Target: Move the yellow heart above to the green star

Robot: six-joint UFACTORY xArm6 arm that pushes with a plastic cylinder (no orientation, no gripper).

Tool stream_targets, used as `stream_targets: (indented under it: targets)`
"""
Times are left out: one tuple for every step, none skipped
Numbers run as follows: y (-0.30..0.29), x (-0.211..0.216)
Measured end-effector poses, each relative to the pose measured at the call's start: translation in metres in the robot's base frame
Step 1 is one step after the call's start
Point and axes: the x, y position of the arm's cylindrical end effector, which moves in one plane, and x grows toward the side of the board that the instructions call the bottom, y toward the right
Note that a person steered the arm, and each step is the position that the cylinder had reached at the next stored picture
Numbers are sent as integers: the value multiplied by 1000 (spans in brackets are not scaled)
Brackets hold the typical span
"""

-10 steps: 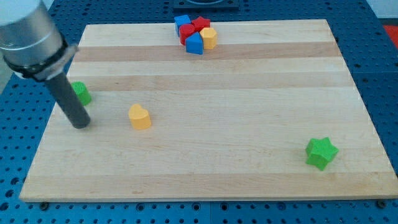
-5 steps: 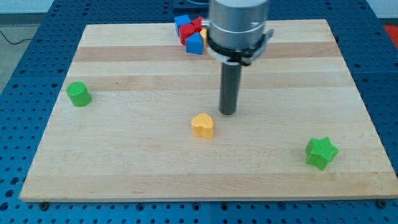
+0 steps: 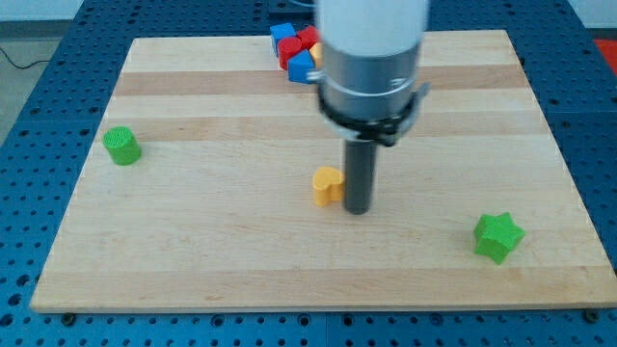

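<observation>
My tip rested on the counter just right of the yellow heart, seemingly touching it. The green star sat well apart to the right, nearer. The rod carried no fingers to open or close.

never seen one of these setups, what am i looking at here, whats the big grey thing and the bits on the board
The big grey thing is a robot arm. It has no hand and holds nothing; it ends in a dark rod, and my tip slides on the wooden board to push blocks. There is one camera, looking down at the board. My tip stands right beside the yellow heart, on its right in the view. A green star sits at lower right, a green cylinder at left, and a cluster of red and blue blocks at the top.
</observation>
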Motion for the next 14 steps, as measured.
stream_targets:
  targets:
    - [-29,14]
    - [-103,39]
    - [-146,7]
    - [-121,-29]
    - [-35,-27]
    - [60,-25]
    - [105,-25]
    - [71,-30]
    - [14,-38]
    - [-11,-9]
    - [13,21]
    - [58,25]
    - [91,25]
    - [94,25]
